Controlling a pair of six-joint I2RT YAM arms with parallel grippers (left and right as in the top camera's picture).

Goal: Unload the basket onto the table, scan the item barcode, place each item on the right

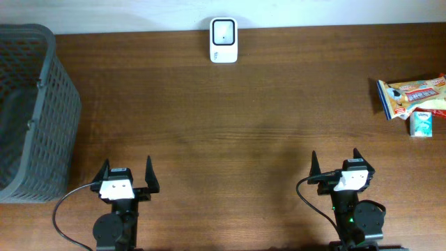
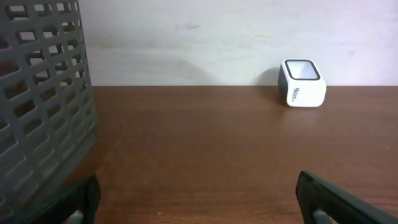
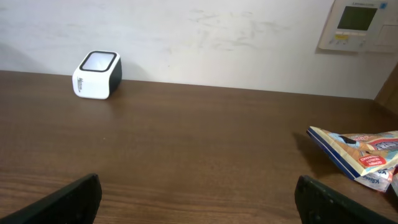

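Left gripper and right gripper wide and empty at the near edge of the table; scanner at the far edge, snack packet at the right

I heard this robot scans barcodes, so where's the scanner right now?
Seen from overhead, the white scanner stands at the far edge of the table, roughly midway between the grey basket on the left and the snack packet on the right.
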